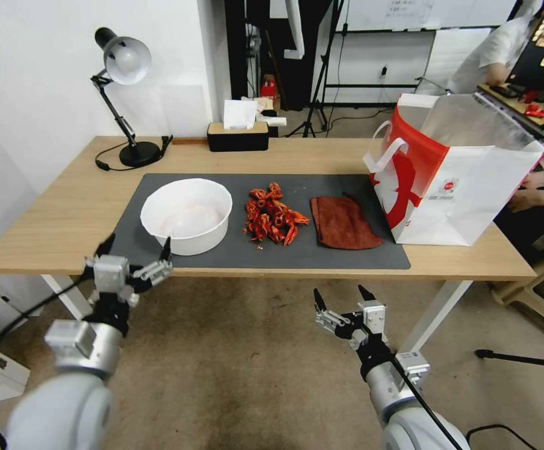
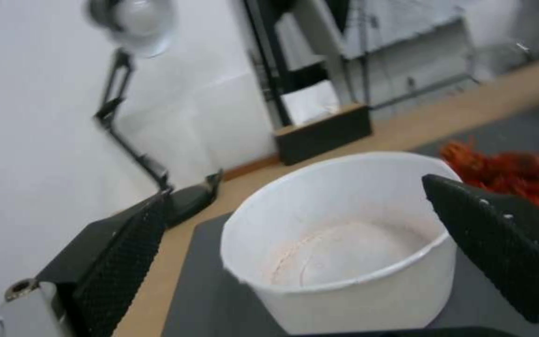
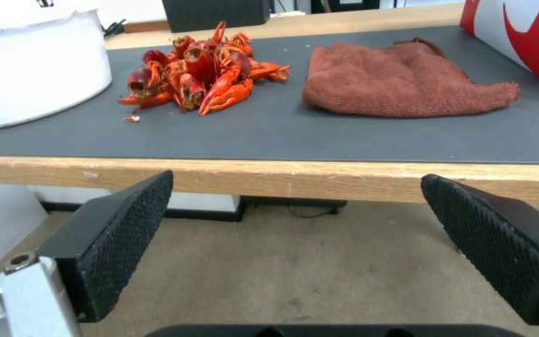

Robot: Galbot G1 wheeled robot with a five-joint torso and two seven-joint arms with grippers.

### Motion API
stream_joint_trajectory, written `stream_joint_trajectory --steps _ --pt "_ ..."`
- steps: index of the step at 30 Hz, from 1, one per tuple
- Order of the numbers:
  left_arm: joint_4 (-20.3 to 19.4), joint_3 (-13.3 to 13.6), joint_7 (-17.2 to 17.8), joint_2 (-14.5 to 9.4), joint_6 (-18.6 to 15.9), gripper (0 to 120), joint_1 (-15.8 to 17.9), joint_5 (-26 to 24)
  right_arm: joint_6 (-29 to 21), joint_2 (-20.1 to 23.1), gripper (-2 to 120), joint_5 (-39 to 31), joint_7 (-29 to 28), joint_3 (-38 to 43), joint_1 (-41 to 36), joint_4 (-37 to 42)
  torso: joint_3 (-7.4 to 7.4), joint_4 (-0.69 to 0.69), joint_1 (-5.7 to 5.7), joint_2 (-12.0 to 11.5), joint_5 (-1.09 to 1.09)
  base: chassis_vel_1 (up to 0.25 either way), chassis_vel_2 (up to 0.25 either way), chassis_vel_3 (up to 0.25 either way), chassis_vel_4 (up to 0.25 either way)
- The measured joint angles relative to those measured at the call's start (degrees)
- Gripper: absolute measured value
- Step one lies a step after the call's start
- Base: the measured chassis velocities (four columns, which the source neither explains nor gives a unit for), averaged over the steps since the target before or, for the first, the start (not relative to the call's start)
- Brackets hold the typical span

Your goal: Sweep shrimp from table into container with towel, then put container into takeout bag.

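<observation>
My arms are silver-grey rounded tubes with black wrist sections. Behind my left gripper (image 1: pixel 135 245) and right gripper (image 1: pixel 340 299) sit boxy silver housings with small screws. The fingers (image 3: pixel 123 236) are black wedges with knurled, diamond-textured pads. Black cables trail back along both forearms.

One container (image 1: pixel 187 215); one shrimp heap (image 1: pixel 272 214); one towel (image 1: pixel 343 222); one takeout bag (image 1: pixel 453 170); one lamp (image 1: pixel 123 94).
</observation>
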State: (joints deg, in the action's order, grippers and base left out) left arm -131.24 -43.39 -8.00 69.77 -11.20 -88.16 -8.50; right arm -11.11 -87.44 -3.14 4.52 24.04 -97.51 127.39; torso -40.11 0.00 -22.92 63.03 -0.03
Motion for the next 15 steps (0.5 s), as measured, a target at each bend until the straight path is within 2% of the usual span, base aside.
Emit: stream_joint_trajectory --steps 1,2,4,5,6,8,9,10,11,12,13,14,15 --pt "3.52 -0.2 -3.47 -6.85 1.87 100 2.3 -1.72 0.01 0.07 100 0.07 0.0 0.11 -0.11 0.01 0.0 0.0 0.0 0.0 0.01 0.0 0.0 0.0 0.0" --pt "3.52 -0.2 -3.47 -6.85 1.87 100 2.3 -1.72 0.01 0.07 100 0.07 0.0 0.11 -0.11 0.01 0.0 0.0 0.0 0.0 0.01 0.0 0.0 0.0 0.0" --pt "8.36 0.68 -6.44 -16.15 4.8 100 6.0 -4.8 0.01 0.09 100 -0.04 0.01 0.09 -0.21 0.01 0.0 0.01 0.0 0.0 -0.03 0.0 0.0 0.0 0.0" --pt "8.36 0.68 -6.44 -16.15 4.8 100 6.0 -4.8 0.01 0.09 100 -0.04 0.01 0.09 -0.21 0.01 0.0 0.01 0.0 0.0 -0.03 0.0 0.0 0.0 0.0" --pt "11.64 1.74 -7.94 -23.78 6.41 100 9.56 -6.71 0.01 0.03 100 -0.38 0.01 0.01 -0.2 -0.01 0.0 -0.02 0.0 0.0 0.02 0.0 0.0 0.0 0.0" --pt "15.13 3.45 -11.42 -33.06 7.35 100 15.07 -9.83 0.01 0.02 100 -0.54 0.02 -0.05 0.18 -0.34 -0.01 -0.03 0.0 0.0 0.02 0.0 0.0 0.0 0.0" --pt "15.13 3.45 -11.42 -33.06 7.35 100 15.07 -9.83 0.01 0.02 100 -0.54 0.02 -0.05 0.18 -0.34 -0.01 -0.03 0.0 0.0 0.02 0.0 0.0 0.0 0.0" --pt "16.95 4.5 -15.67 -37.99 7.74 100 18.28 -11.64 0.01 -0.01 100 -0.58 0.0 -0.05 0.37 -0.55 -0.01 -0.01 -0.01 0.0 0.03 0.0 0.0 0.0 0.0" --pt "16.95 4.5 -15.67 -37.99 7.74 100 18.28 -11.64 0.01 -0.01 100 -0.58 0.0 -0.05 0.37 -0.55 -0.01 -0.01 -0.01 0.0 0.03 0.0 0.0 0.0 0.0" --pt "17.96 5.16 -18.66 -40.56 7.94 100 20.07 -12.0 0.01 -0.07 100 -0.59 -0.04 -0.07 0.39 -0.56 0.0 -0.01 0.0 0.0 0.03 0.0 0.0 0.0 0.0" --pt "19.08 5.89 -23.23 -43.82 8.37 100 21.8 -11.68 0.01 -0.14 100 -0.63 -0.12 -0.23 0.44 -0.59 -0.01 -0.02 0.0 0.0 0.04 0.0 0.0 0.0 0.0" --pt "19.08 5.89 -23.23 -43.82 8.37 100 21.8 -11.68 0.01 -0.14 100 -0.63 -0.12 -0.23 0.44 -0.59 -0.01 -0.02 0.0 0.0 0.04 0.0 0.0 0.0 0.0" --pt "19.98 7.77 -27.24 -46.32 9.44 100 23.81 -10.57 0.01 -0.24 100 -0.63 -0.2 -0.53 0.46 -0.66 -0.01 0.03 0.0 0.0 0.03 0.0 0.0 0.0 0.0"
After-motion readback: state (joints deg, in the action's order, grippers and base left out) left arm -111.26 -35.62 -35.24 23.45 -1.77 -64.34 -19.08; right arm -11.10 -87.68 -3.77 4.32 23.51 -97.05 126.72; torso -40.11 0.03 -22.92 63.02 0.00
